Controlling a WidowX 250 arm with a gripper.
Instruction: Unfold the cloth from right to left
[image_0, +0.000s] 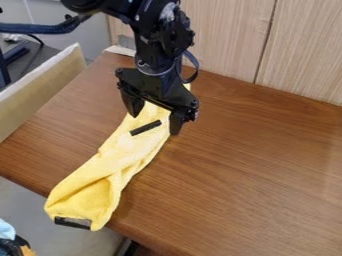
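**Yellow cloth stretched slantwise beneath a spread gripper**

A brown wood-grain table was seen from above at a slant. Across its left half, the cloth was laid in a long, narrow, rumpled band, running from the upper middle of the view down to the lower left. Its far end was partly hidden behind the gripper, and its near end was carried out past the table's front edge. Folds and creases were gathered along its length, most plainly in the wider near part.

Two black strips could be made out on the cloth: an upper strip, set at a tilt just below the gripper, and a lower strip along the near end.

The black robot arm was seen entering from the top edge, with a thin cable loop beside it. The gripper was pointed downward over the upper part of the cloth, its two fingers parted widely — one placed toward each side of the band. Whether the cloth was touched by either fingertip could not be told.

Behind the table, a pale wood-grain panel was placed upright. At the left, a light-coloured board was seen running alongside the table — and grey floor was visible below the front edge.
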